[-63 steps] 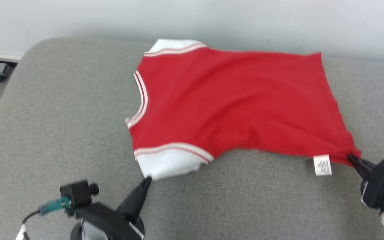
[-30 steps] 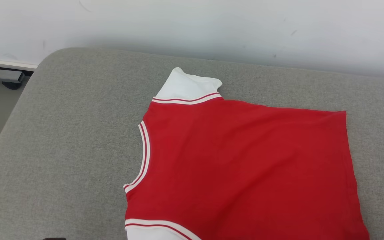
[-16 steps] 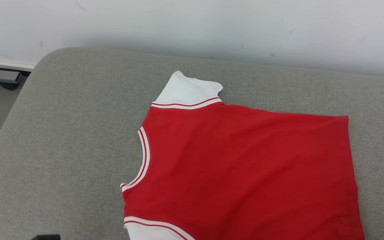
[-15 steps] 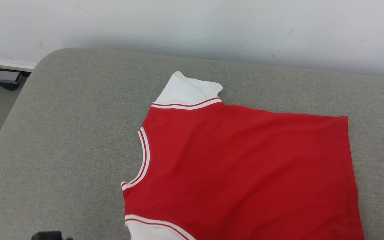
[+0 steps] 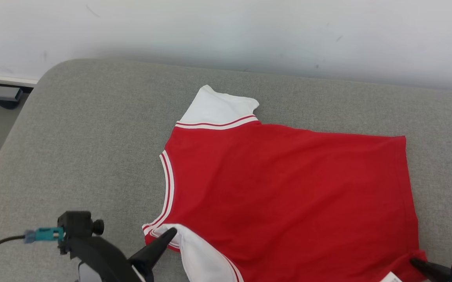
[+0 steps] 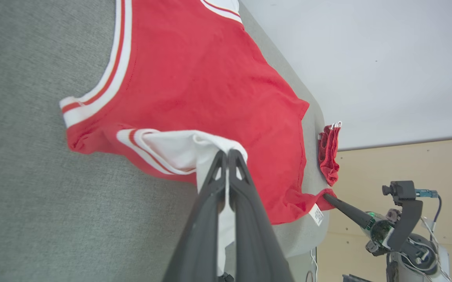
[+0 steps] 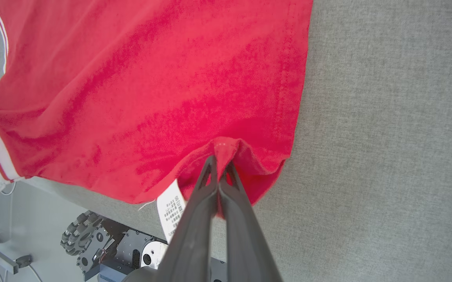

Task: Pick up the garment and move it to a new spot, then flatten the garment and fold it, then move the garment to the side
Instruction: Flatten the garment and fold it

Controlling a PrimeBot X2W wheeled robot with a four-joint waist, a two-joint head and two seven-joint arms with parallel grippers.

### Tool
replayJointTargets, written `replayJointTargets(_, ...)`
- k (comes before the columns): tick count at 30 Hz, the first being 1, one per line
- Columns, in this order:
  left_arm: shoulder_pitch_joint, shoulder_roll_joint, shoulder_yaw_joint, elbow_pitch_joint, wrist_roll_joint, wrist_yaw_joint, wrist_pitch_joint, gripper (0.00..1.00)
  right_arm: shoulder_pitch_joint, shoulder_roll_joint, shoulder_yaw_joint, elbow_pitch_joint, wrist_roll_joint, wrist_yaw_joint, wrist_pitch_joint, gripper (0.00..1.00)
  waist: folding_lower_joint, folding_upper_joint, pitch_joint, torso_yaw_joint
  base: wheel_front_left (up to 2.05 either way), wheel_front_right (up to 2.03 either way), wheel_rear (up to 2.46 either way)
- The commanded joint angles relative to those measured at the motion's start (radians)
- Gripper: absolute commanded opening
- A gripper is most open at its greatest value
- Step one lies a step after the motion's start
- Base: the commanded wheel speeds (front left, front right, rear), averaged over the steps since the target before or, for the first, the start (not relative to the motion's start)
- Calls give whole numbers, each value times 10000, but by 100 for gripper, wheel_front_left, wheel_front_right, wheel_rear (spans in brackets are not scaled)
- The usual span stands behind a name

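Near edge of garment [image 5: 288, 188] cut off, care label [image 7: 169, 209] print unreadable (too small)

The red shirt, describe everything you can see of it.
The red shirt is a knit tee with white sleeves and striped red-and-white trim at neckline and sleeve seams. It lies spread on the grey cushion, neckline toward the robot's left. The left gripper is shut on its near white sleeve; the right gripper on its near hem corner, beside a white care label.

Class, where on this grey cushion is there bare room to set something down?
Bare: the cushion left of the shirt, and the strip between shirt and wall. Crowded: the near edge, where left gripper and right gripper pinch the shirt.
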Motion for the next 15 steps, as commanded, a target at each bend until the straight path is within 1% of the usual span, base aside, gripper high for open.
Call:
replayJointTargets(1, -369, -119, -48, 294, 74, -37, 52, 0, -280, -54, -60, 162, -88, -9, -121, 0, 0, 0, 47, 5, 0, 0, 0)
replayJointTargets(3, -766, -347, -88, 793, 113, -62, 27, 0, -495, -80, -79, 421, -156, -9, -239, 0, 0, 0, 82, 40, 0, 0, 0)
replayJointTargets(4, -1168, -515, -102, 1320, 247, -38, -52, 0, -711, -103, -101, 650, -233, -9, -373, 0, 0, 0, 126, 80, 0, 0, 0)
replayJointTargets(9, -2157, -971, -197, 2532, 541, 37, -203, 0, -1231, -89, -164, 1200, -485, -9, -746, 0, 0, 0, 276, 183, 0, 0, 0)
replayJointTargets(15, -3163, -1441, -436, 3870, 842, -146, -319, 0, -1758, -178, -31, 1768, -837, -9, -1125, 0, 0, 0, 490, 206, 0, 0, 0)
